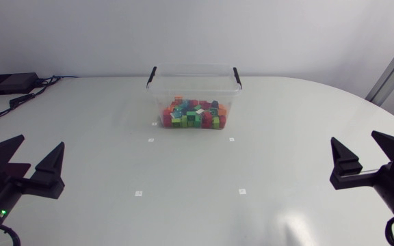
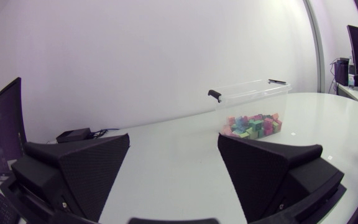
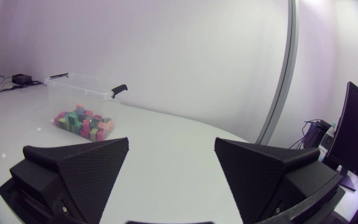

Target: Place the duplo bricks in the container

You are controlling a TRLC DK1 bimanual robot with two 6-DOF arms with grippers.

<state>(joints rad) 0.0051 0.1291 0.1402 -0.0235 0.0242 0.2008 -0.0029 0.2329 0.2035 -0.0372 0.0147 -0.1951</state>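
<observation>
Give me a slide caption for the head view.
Clear container holding the duplo bricks, with left pincer and right pincer open and empty at the side edges.

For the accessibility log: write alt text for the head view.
A clear plastic container with black handles, holding colourful duplo bricks, stands far-centre on a white table. The left end effector and right end effector sit open and empty at the sides.

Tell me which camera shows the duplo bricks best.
Head view: it looks down into the container, so the duplo bricks show from above. Both wrist views show them only from the side, far ahead, through the clear wall.
</observation>
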